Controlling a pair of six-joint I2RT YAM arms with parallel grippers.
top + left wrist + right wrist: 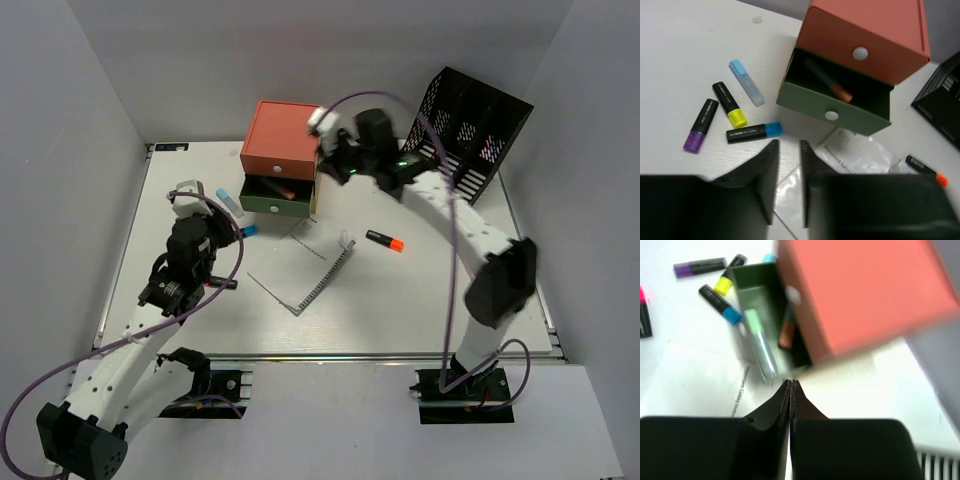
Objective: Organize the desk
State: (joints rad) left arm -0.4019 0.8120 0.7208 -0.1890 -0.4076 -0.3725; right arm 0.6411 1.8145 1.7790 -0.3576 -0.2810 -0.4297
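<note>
Looks barely begun: stows two markers (760,342) in the green drawer (832,115), leaves six highlighters (730,105) and papers (850,152) on the worktop (680,60); shows left tool (789,145) slightly parted, right tool (790,382) pinched together, both empty.

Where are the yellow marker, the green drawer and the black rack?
yellow marker (729,102): left wrist view, black barrel.
green drawer (812,105): left wrist view, front panel.
black rack (475,120): top view, mesh dividers.
</note>
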